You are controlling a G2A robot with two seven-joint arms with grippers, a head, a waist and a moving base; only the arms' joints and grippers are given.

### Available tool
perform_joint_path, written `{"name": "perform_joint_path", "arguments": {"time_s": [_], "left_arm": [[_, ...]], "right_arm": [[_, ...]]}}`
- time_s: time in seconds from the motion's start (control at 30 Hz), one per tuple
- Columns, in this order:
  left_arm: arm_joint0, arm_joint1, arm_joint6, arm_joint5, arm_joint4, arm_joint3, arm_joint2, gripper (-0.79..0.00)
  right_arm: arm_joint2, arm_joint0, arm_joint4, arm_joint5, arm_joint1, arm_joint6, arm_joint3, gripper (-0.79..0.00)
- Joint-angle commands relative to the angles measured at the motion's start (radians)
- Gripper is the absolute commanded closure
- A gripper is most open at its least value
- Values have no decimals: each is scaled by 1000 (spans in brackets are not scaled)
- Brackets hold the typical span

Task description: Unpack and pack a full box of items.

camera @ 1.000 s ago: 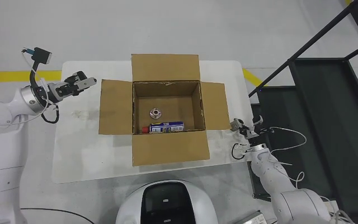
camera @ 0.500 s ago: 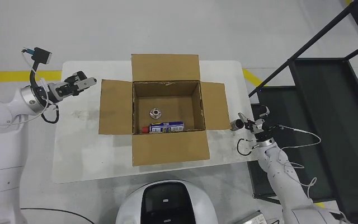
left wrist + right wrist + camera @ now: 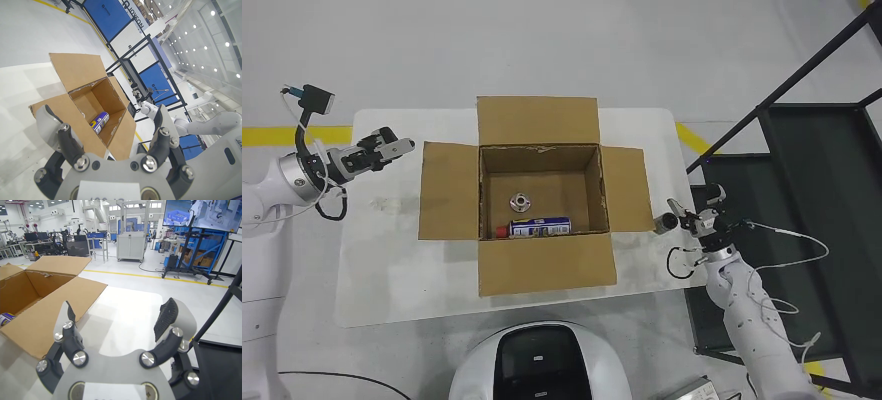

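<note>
An open cardboard box [image 3: 540, 265] stands mid-table with all flaps folded out. Inside lie a blue spray can [image 3: 540, 228] on its side along the near wall and a small round metal part [image 3: 518, 202]. The can [image 3: 99, 122] also shows in the left wrist view, and its end [image 3: 4, 318] in the right wrist view. My left gripper [image 3: 392, 145] hovers open and empty over the table's left end, left of the box [image 3: 81, 75]. My right gripper [image 3: 670, 222] hangs open and empty at the table's right edge, beside the box's right flap [image 3: 54, 306].
The white table [image 3: 382, 270] is bare to the left of the box. A dark metal rack [image 3: 787, 170] stands just right of the table, close to my right arm. Yellow floor tape [image 3: 272, 135] runs behind the table.
My right arm has swung up and a little to the right, off the table's right edge. The left arm, box and its contents have not moved.
</note>
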Motion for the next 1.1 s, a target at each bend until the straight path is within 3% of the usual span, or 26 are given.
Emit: {"name": "perform_joint_path", "arguments": {"time_s": [0.0,0.23,0.33,0.57,0.77,1.07], "left_arm": [[0,0,0,0,0,0,0,-785],[0,0,0,0,0,0,0,-785],[0,0,0,0,0,0,0,-785],[0,0,0,0,0,0,0,-785],[0,0,0,0,0,0,0,-785],[0,0,0,0,0,0,0,-785]], "right_arm": [[0,0,0,0,0,0,0,-785],[3,2,3,20,0,37,-6,-785],[19,-3,-8,85,4,181,-119,-785],[61,-129,74,37,15,578,-527,-785],[48,-175,178,30,16,871,-690,-785],[38,-176,219,39,14,919,-708,-785]]}}
